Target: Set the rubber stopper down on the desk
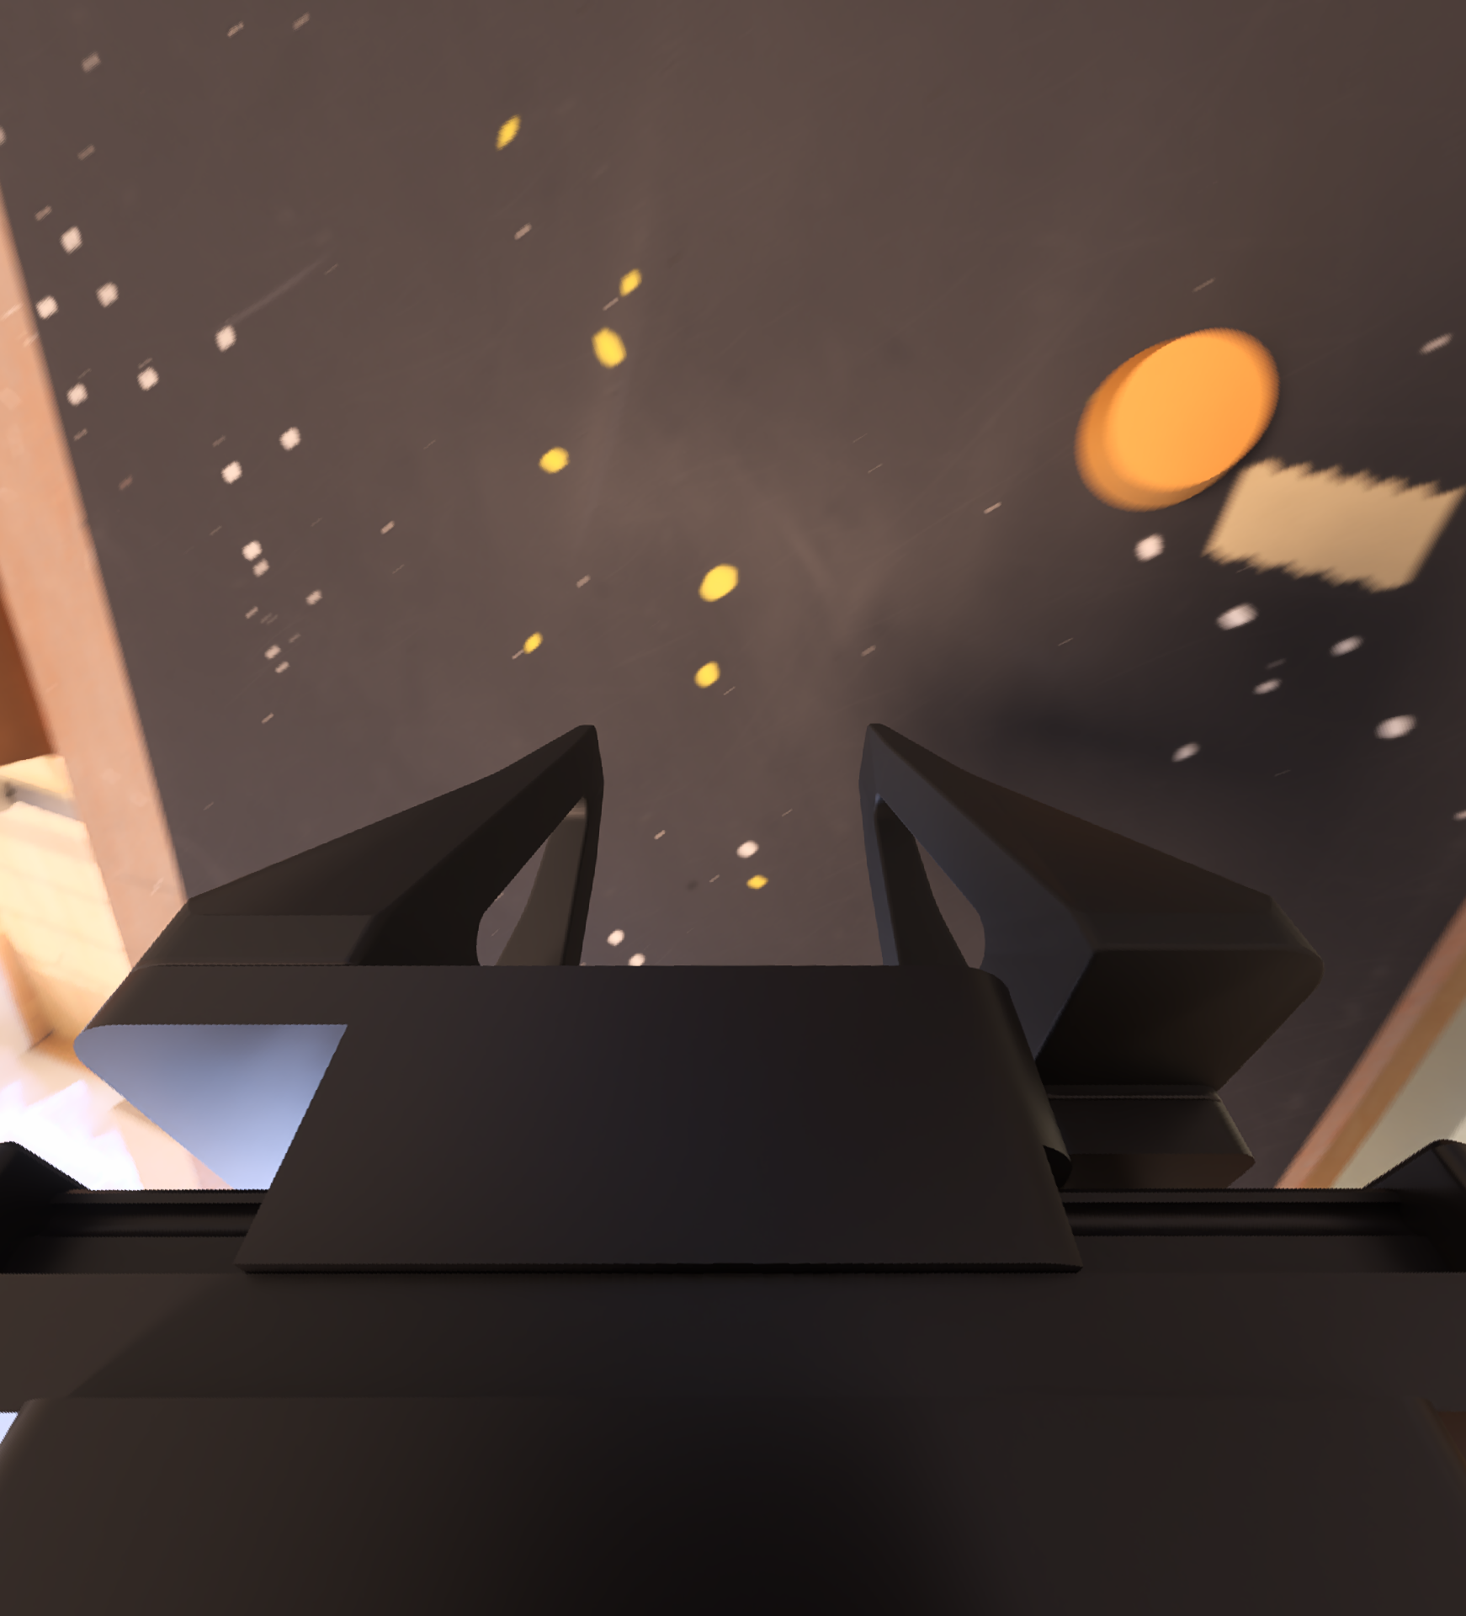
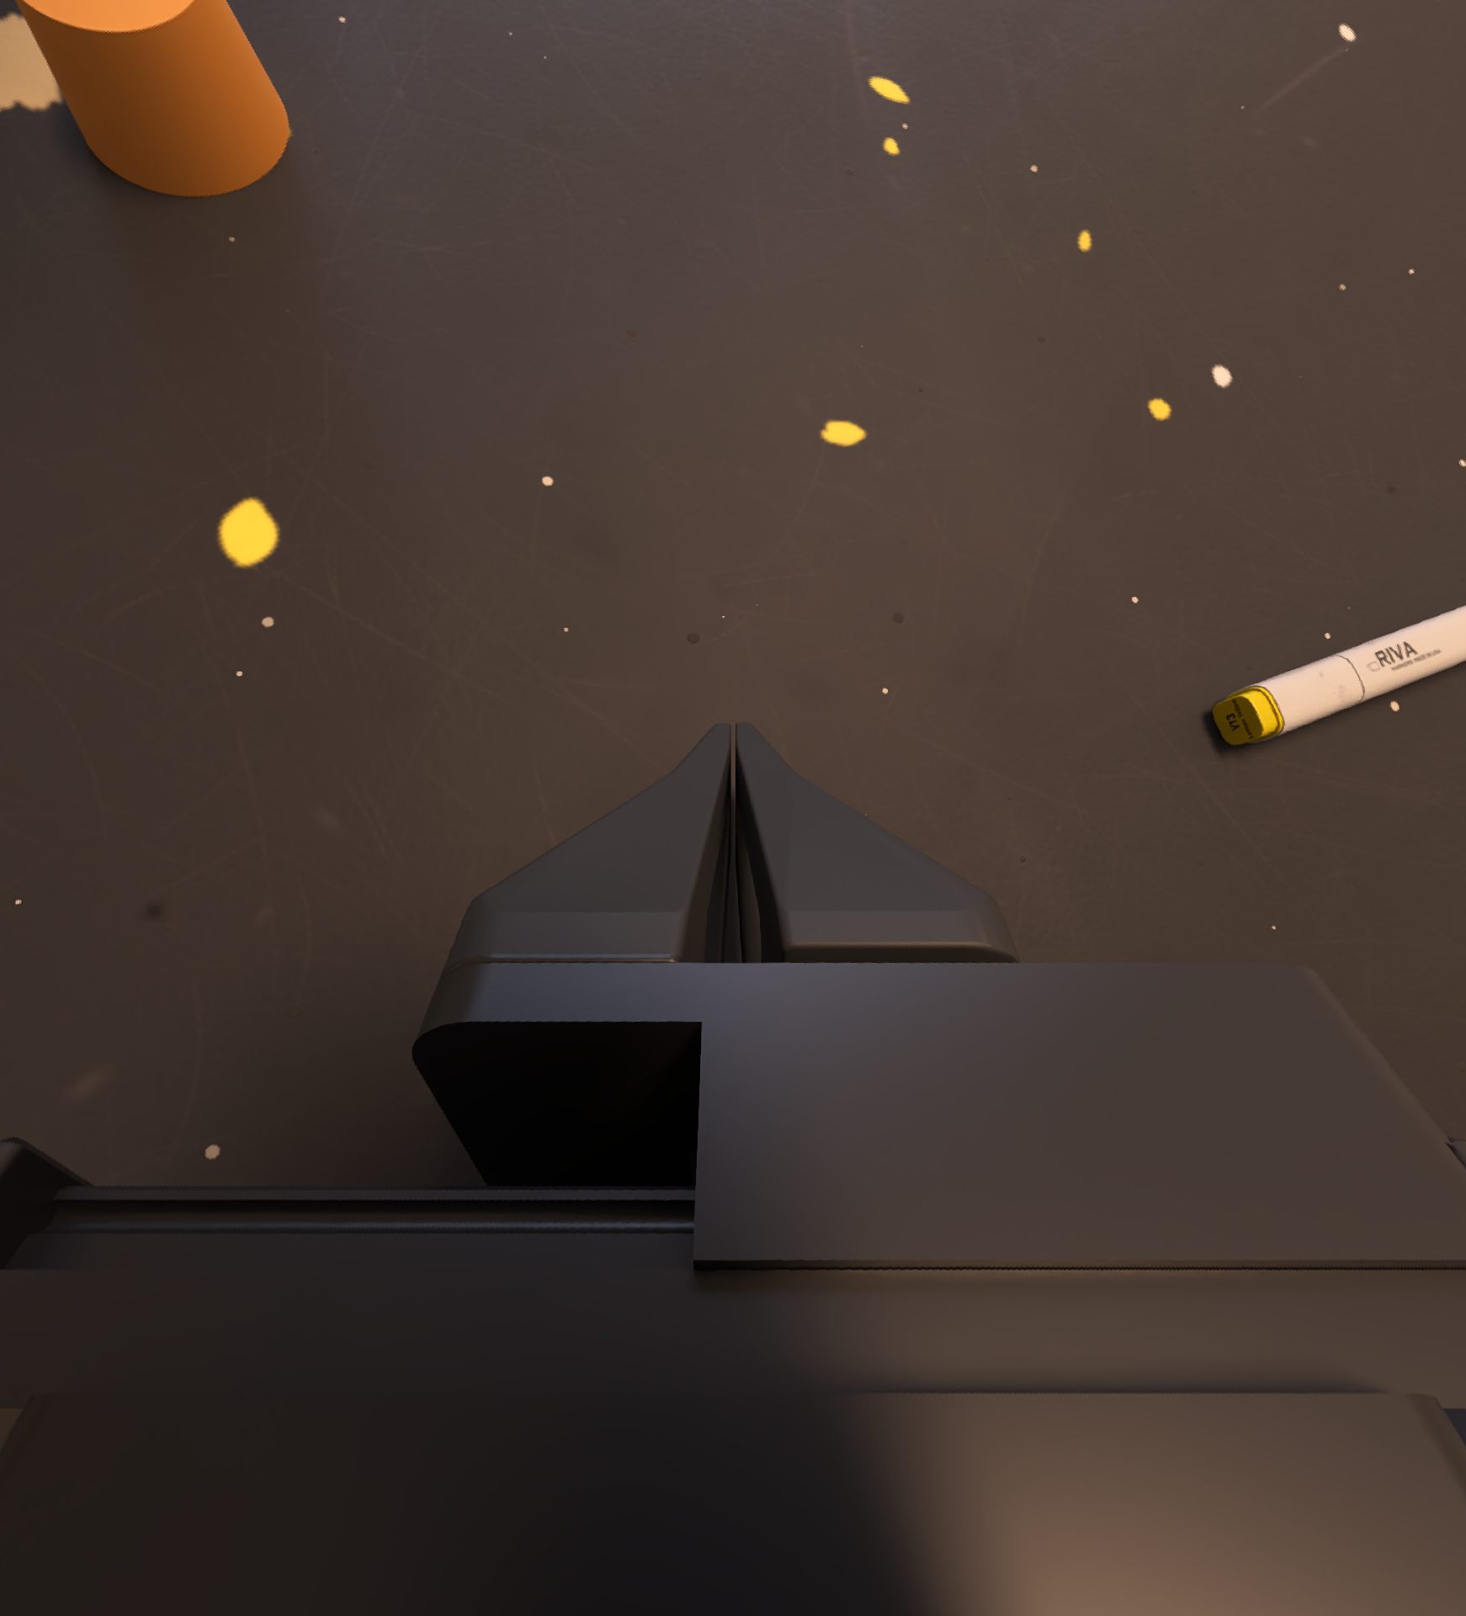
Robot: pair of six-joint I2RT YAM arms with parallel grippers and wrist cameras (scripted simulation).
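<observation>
We see the rubber stopper (image 1: pixel 1177 420) standing on the desk (image 1: pixel 712 350), our left pincer (image 1: pixel 729 752) spread empty, right pincer (image 2: pixel 732 730) pressed together.

Rubber stopper (image 1: pixel 1175 420): orange, short tapered cylinder w/ flat round ends, plain matte surface, no markings. It stands upright on the dark paint-flecked tabletop (image 1: pixel 799 219), one flat face up, the other down on the surface. In right wrist view the stopper (image 2: pixel 161 96) shows its side wall, upper part cut off by the frame edge. Landmark = pale beige patch (image 1: pixel 1333 525) on tabletop: stopper sits just beside it, edge appearing to overlap the patch corner; exact contact can't be told. Nothing grips it; free-standing.
</observation>
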